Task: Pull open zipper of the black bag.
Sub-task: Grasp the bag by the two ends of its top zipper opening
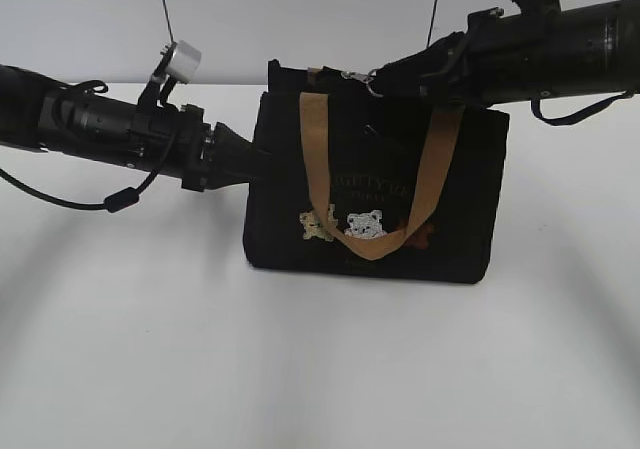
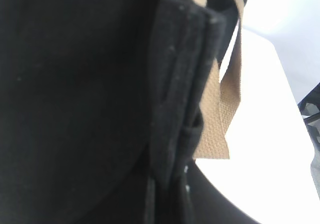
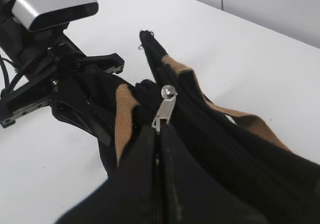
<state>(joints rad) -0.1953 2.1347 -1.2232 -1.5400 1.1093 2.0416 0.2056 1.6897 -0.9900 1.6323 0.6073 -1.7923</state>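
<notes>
While left fingers (image 1: pixel 240 154) seemingly clamp the black bag (image 1: pixel 290 219), right fingers (image 3: pixel 159 134) pinch its zipper (image 3: pixel 164 109)

One black bag (image 1: pixel 300 219), two tan handles (image 1: pixel 318 149), three embroidered bears (image 1: pixel 365 226), two arms (image 1: pixel 110 129).

Your left arm (image 1: pixel 100 129) reaches in level from the left, its gripper (image 1: pixel 245 154) pinched nearly closed on the end of the black bag (image 1: pixel 300 239). Your right arm (image 1: pixel 560 44) comes in high from the right, and its gripper (image 3: pixel 159 134) is clamped tight on the silver pull tab (image 3: pixel 164 109) of the zipper.
</notes>
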